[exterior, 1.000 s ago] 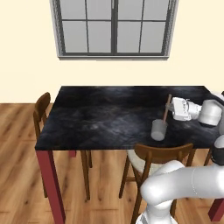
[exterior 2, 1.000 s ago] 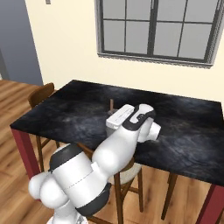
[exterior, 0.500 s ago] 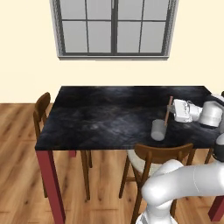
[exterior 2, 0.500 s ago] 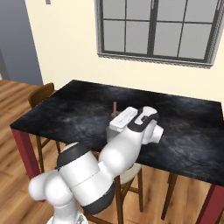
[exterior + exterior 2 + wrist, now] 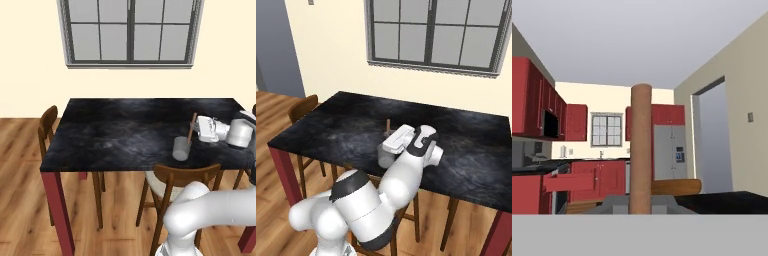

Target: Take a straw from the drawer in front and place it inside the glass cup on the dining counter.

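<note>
The glass cup (image 5: pixel 181 148) stands near the front edge of the dining counter (image 5: pixel 125 130), seen also as the cup (image 5: pixel 385 156) on the counter (image 5: pixel 341 125). My gripper (image 5: pixel 196 129) is shut on the brown straw (image 5: pixel 192 127), which is nearly upright with its lower end at the cup's right rim; whether it is inside I cannot tell. From the right, the straw (image 5: pixel 388 124) rises just behind the cup, beside the gripper (image 5: pixel 391 136). In the hand view the straw (image 5: pixel 640 150) stands between the fingertips of the gripper (image 5: pixel 640 204), and the drawer (image 5: pixel 569 182) stands pulled out far off.
A wooden chair (image 5: pixel 182 180) is tucked under the counter just in front of the cup, and another chair (image 5: pixel 49 122) stands at the left end. A window (image 5: pixel 130 32) is on the far wall. Red cabinets (image 5: pixel 534 107) and a fridge (image 5: pixel 669 152) line the distant kitchen.
My hand has come down slightly with the straw toward the cup and turned a little at the wrist. The cup has stayed where it was.
</note>
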